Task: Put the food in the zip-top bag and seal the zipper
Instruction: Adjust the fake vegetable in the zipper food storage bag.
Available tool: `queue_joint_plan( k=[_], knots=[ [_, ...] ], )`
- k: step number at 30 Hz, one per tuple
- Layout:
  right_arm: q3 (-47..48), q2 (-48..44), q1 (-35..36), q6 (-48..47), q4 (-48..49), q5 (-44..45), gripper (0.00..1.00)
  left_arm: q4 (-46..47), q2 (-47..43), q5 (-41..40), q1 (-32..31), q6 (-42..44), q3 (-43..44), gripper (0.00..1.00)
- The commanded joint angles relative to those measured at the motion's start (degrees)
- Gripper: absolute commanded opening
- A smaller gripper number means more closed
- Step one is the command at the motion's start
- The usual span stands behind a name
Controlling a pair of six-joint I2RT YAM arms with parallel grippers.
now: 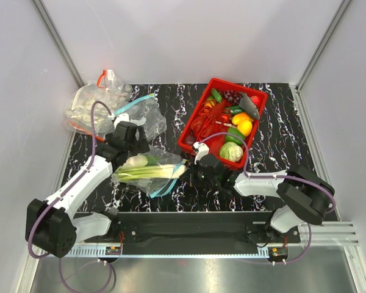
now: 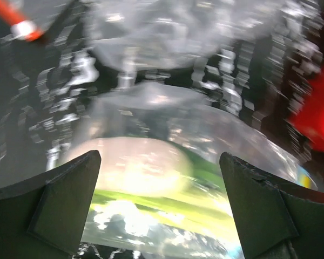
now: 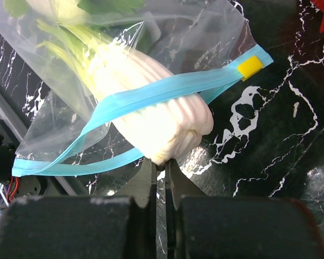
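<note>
**Bag (image 1: 147, 177)** lies flat between the arms, mouth toward the right arm. The leek (image 3: 151, 118) is mostly inside, but its white butt sticks out past the zipper (image 3: 151, 96), which lies across the stalk. The slider (image 3: 250, 66) sits at the strip's far end. A radish (image 1: 136, 161) is also inside.

**Right gripper (image 3: 161, 168)** is pinched together and empty, tips at the butt, perhaps touching.

**Left gripper (image 2: 159, 162)** is spread wide over the bag, holding nothing.

**Likely step:** nudge the leek fully in. Push along the stalk, low to the table, with the bag steadied. The zipper probably cannot close until the butt clears it.

**Basket (image 1: 194, 117)** holds other toy produce and a fish. A second bag (image 1: 91, 107) lies beyond.
</note>
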Motion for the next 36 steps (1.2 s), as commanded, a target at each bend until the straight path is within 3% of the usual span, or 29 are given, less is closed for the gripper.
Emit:
queue_joint_plan(
  k=[1,4,6,12,16,18,22,28,36],
  knots=[
    [2.68,0.16,-0.32,-0.91,1.02,-1.55,0.0,5.3,-0.63,-2.81,3.74,-2.76,-0.67,0.99],
    [3.2,0.16,-0.23,-1.35,-0.21,-2.08,0.0,5.04,3.4,-3.35,7.08,-0.74,1.95,0.99],
    [3.29,0.34,-0.32,-1.7,-0.22,-2.52,0.0,5.57,7.78,0.5,9.54,0.23,3.02,0.99],
    [4.34,1.48,-0.32,-3.02,-0.48,-5.68,0.0,11.54,17.98,5.52,9.81,3.91,3.28,0.99],
    [5.49,3.58,-0.23,-3.46,-0.04,-8.23,0.0,16.97,21.7,14.91,9.55,6.03,2.07,0.99],
    [6.28,4.29,0.12,-3.55,0.31,-9.37,0.0,19.45,21.09,17.56,7.01,6.12,0.22,0.99],
    [7.16,4.82,1.7,-3.9,1.02,-9.55,0.0,20.07,21.17,15.38,-0.89,6.38,-0.76,0.99],
    [8.66,5.97,3.28,-4.52,-0.13,-7.88,0.0,23.06,20.47,17.84,-7.49,6.55,-3.04,0.99],
    [7.87,5.26,3.63,-1.62,-2.41,-4.55,0.0,21.05,16.44,15.74,-9.26,9.46,-2.69,0.99]
  ],
)
